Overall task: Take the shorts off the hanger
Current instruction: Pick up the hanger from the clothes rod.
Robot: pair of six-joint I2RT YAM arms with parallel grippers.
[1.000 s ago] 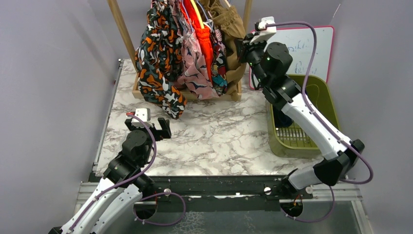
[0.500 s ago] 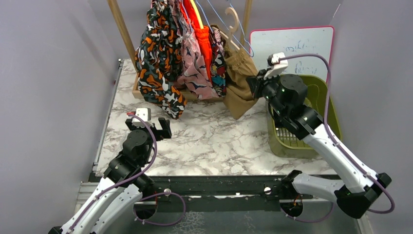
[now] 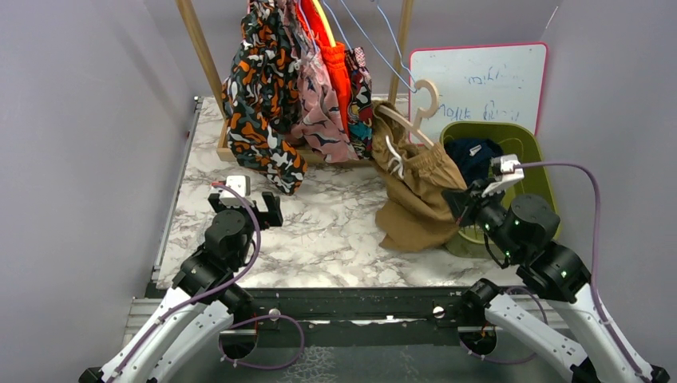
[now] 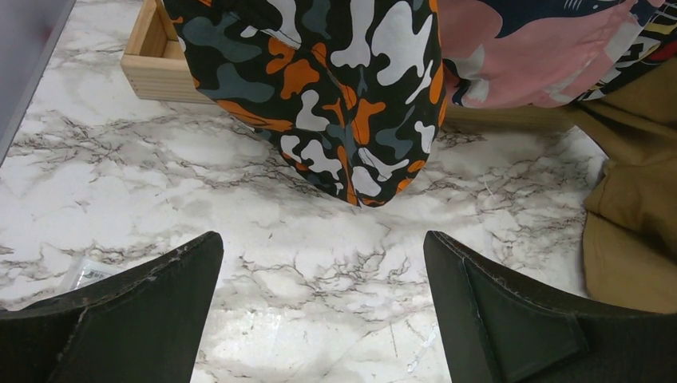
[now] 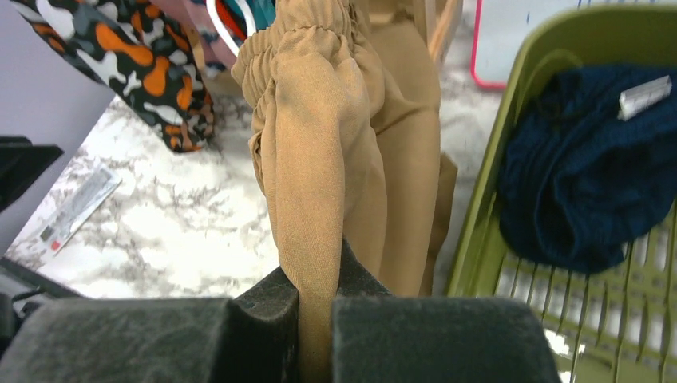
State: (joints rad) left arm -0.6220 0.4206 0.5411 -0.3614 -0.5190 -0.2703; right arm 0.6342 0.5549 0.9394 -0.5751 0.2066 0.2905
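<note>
My right gripper (image 3: 461, 201) is shut on the tan shorts (image 3: 419, 199), seen close in the right wrist view (image 5: 335, 159), where the fabric is pinched between the pads. The tan shorts hang off a wooden hanger (image 3: 415, 112), stretched from the rack toward the green basket (image 3: 535, 152). Navy shorts (image 3: 473, 155) lie in the basket (image 5: 559, 40) and show in the right wrist view (image 5: 583, 175). Blotch-print shorts (image 3: 259, 104), pink-print shorts (image 3: 319, 112) and orange shorts (image 3: 335, 64) hang on the rack. My left gripper (image 3: 246, 209) is open and empty over the marble, facing the blotch-print shorts (image 4: 335, 96).
A wooden rack with a box base (image 3: 226, 148) stands at the back. A whiteboard (image 3: 479, 76) leans behind the basket. A small label (image 4: 88, 274) lies on the marble table (image 3: 343, 231) near the left gripper.
My right gripper has pulled the tan shorts down, right and toward the near edge, off the rack; the hanger came along and tilted. The left arm barely moved.
</note>
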